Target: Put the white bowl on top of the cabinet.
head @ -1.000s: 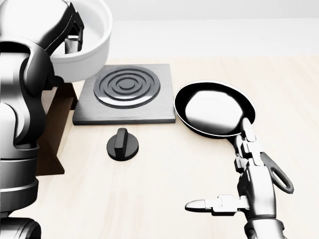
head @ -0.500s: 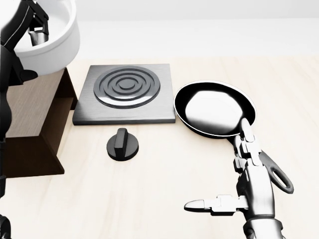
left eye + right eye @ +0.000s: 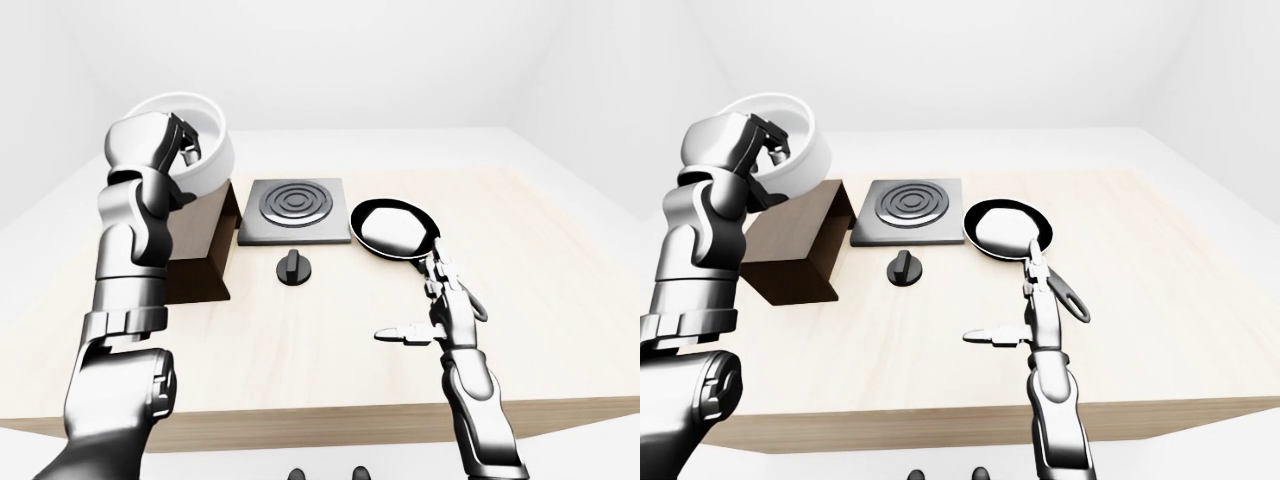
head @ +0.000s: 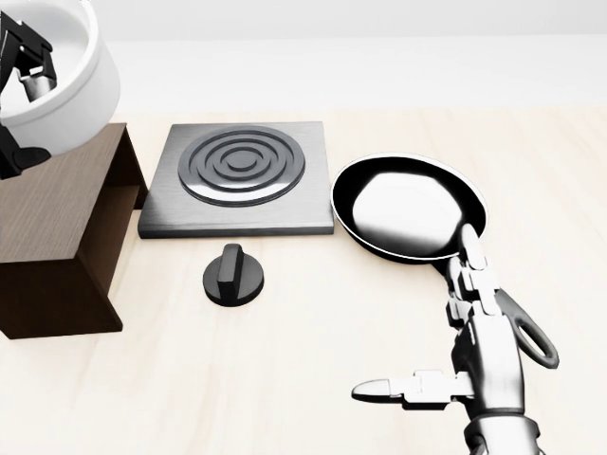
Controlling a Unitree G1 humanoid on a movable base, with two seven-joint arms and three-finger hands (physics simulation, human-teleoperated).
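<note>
The white bowl [image 4: 71, 81] is in the air over the brown cabinet [image 4: 62, 213], at the head view's top left. It is tilted, and I cannot tell if it touches the cabinet top. My left hand [image 3: 773, 148] is shut on the bowl's rim, with fingers inside it. The bowl [image 3: 805, 150] and cabinet [image 3: 790, 245] show whole in the right-eye view. My right hand [image 4: 427, 327] is open and empty low on the right, thumb pointing left, beside the pan's handle.
A grey hob plate [image 4: 237, 175] with black rings lies right of the cabinet. A black knob [image 4: 232, 275] lies below it. A black frying pan [image 4: 408, 204] lies to the right, its handle [image 4: 526, 336] by my right hand. The table's near edge [image 3: 330, 425] shows in the left-eye view.
My left arm has carried the bowl leftward in the head view, from beside the hob's corner to over the cabinet, uncovering the cabinet top. The right hand has not moved.
</note>
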